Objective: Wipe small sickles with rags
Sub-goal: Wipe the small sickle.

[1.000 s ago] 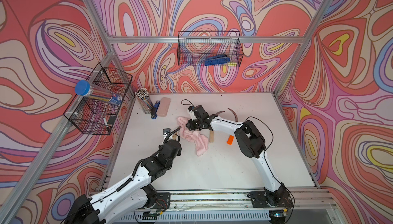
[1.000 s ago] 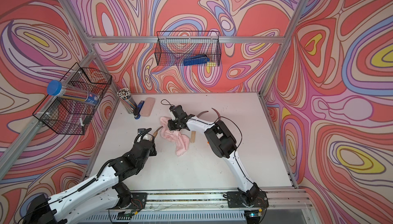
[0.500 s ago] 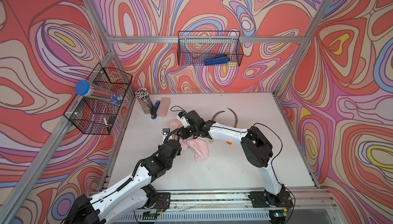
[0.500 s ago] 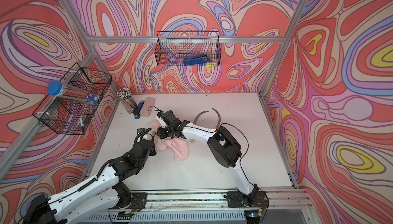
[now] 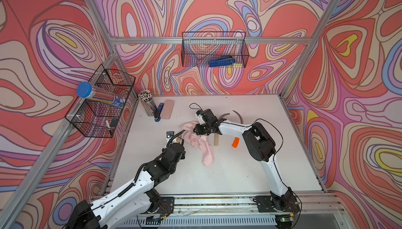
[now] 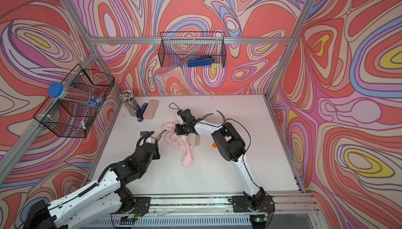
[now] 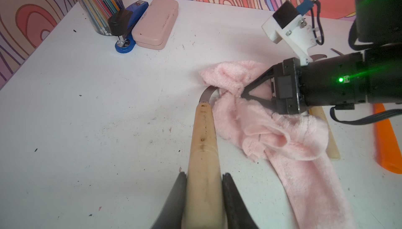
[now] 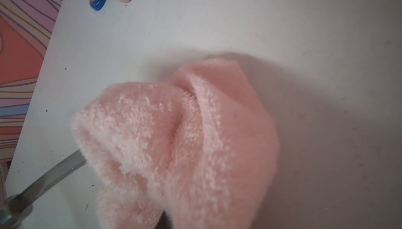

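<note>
Near the middle of the surface, the left tool pinches the wooden-handled sickle by its handle, so the right tool, clamped on the pink terry rag, should drag the cloth firmly along the covered blade.

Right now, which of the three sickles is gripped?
The pale wooden-handled sickle in the left gripper, its blade in the pink rag that the right gripper pinches. The other wooden-handled sickle and the orange-handled sickle lie loose on the table.
</note>
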`<state>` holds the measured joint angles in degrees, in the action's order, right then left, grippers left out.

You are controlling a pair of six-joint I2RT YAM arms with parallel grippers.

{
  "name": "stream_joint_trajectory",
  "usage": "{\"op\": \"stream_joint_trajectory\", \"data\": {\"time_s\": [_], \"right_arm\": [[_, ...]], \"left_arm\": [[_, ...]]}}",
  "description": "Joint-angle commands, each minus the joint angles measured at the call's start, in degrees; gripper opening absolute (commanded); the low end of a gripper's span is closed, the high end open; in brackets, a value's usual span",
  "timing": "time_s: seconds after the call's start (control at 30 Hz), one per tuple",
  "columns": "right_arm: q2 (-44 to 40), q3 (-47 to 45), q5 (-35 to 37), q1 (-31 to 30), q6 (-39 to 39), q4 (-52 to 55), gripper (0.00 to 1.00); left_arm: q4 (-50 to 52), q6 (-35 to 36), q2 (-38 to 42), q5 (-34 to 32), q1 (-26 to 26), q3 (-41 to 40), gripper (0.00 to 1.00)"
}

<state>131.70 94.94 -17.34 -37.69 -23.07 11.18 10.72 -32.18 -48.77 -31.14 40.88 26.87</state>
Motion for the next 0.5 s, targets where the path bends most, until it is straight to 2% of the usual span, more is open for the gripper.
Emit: {"op": "stream_joint_trajectory", "data": {"time_s": [0.0,0.13,0.47], "right_arm": [[1.2,1.8,3.0,0.3,-0.3,1.0,0.0],[0.7,3.0,1.8,-1.0,-0.3,1.4,0.0],[-1.8,6.7,2.9,-9.9,2.0,3.7,0.0]], "left_arm": [[-0.6,-0.9,0.7,-1.4,-0.1,-0.4,0.0],[-1.1,-0.9,-0.2,-1.2,-0.1,-0.4,0.0],[-1.3,-0.9,-0.7,-1.2,-0.1,-0.2,0.0]]}}
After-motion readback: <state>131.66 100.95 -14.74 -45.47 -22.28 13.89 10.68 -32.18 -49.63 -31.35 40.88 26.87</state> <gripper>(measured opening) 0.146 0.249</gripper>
